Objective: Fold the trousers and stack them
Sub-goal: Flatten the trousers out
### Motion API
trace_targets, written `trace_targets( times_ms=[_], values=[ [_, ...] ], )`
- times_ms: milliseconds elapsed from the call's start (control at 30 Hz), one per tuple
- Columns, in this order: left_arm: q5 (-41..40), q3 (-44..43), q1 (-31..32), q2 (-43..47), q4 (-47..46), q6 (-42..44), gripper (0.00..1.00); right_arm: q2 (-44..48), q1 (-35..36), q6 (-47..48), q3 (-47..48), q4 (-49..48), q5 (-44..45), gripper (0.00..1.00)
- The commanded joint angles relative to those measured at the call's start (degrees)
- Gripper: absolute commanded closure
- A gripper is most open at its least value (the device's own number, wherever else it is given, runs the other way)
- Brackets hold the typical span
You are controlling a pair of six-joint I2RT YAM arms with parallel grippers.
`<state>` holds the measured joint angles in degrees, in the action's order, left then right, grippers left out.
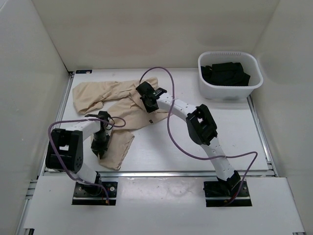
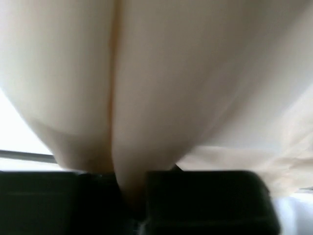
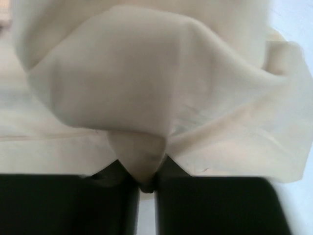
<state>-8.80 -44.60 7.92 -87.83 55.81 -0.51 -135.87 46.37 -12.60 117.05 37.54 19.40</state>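
The beige trousers lie wrinkled on the white table, with one part at the back left and a leg running down toward the front left. My left gripper is shut on a fold of the front leg, and the cloth fills the left wrist view. My right gripper is shut on a pinch of fabric near the middle of the trousers. In the right wrist view the cloth bunches up from between the black fingers.
A white tub holding black garments stands at the back right. White walls close in the table on the left, back and right. Purple cables loop over both arms.
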Motion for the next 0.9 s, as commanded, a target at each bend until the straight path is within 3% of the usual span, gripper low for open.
trace_targets(
  times_ms=[0,33,133,167,233,267,300,333,367,400,467,500,600,633,667,767,867],
  values=[
    [-4.3,0.1,-3.1,0.3,-4.7,0.5,0.86,1.4,-0.7,-3.6,4.8,0.3,1.7,0.94],
    [-7.5,0.1,-5.5,0.9,-5.4,0.5,0.86,2.9,-0.7,-4.4,6.0,3.3,0.6,1.00],
    [-13.7,-1.0,-11.9,5.4,-9.0,0.5,0.86,8.5,-1.8,-10.3,10.1,8.2,-5.3,1.00],
    [-17.0,-3.2,-14.0,7.0,-10.2,0.5,0.86,15.0,-2.6,-13.0,8.8,9.2,-7.7,1.00],
    [-19.5,-6.6,-17.7,9.5,-13.2,0.5,0.86,23.2,-7.3,-23.2,-1.9,8.7,-14.3,1.00],
    [-20.4,-10.6,-20.7,11.4,-14.0,0.5,0.86,32.2,-9.7,-26.9,-7.6,7.5,-17.8,1.00],
    [-20.4,-12.9,-22.0,12.2,-14.5,0.5,0.86,36.9,-15.2,-30.6,-13.9,3.8,-23.3,1.00],
    [-20.4,-15.0,-22.8,12.7,-15.1,0.5,0.86,46.0,-18.2,-37.0,-27.4,1.8,-25.4,1.00],
    [-20.4,-16.8,-23.4,13.4,-15.1,0.5,0.86,50.1,-21.5,-39.4,-33.9,-0.3,-27.5,1.00],
    [-19.5,-19.4,-23.4,14.3,-15.1,0.5,0.86,59.3,-30.6,-41.5,-44.4,-3.2,-30.1,1.00],
    [-20.8,-18.4,-21.4,16.0,-14.5,0.5,0.86,62.8,-38.7,-38.6,-52.2,0.7,-29.3,1.00],
    [-21.5,-16.6,-20.5,17.1,-14.5,0.5,0.86,64.1,-40.9,-36.3,-53.7,5.2,-27.9,0.96],
    [-20.3,-8.1,-18.6,21.9,-8.4,0.5,0.86,69.6,-47.7,-29.7,-60.2,10.7,-25.6,0.56],
    [-19.7,-5.9,-18.6,23.1,-6.3,0.5,0.82,70.6,-48.6,-28.7,-61.8,11.7,-24.8,0.35],
    [-19.1,-3.7,-18.6,25.5,-3.9,0.5,0.74,71.4,-49.1,-28.0,-63.4,12.5,-24.0,0.31],
    [-14.4,2.7,-18.6,29.0,6.9,0.5,0.68,74.7,-50.5,-28.6,-69.2,15.4,-19.9,0.20],
    [-7.8,5.6,-18.6,33.4,16.9,0.5,0.42,79.2,-52.7,-31.0,-74.2,17.1,-15.2,0.15]
  ],
)
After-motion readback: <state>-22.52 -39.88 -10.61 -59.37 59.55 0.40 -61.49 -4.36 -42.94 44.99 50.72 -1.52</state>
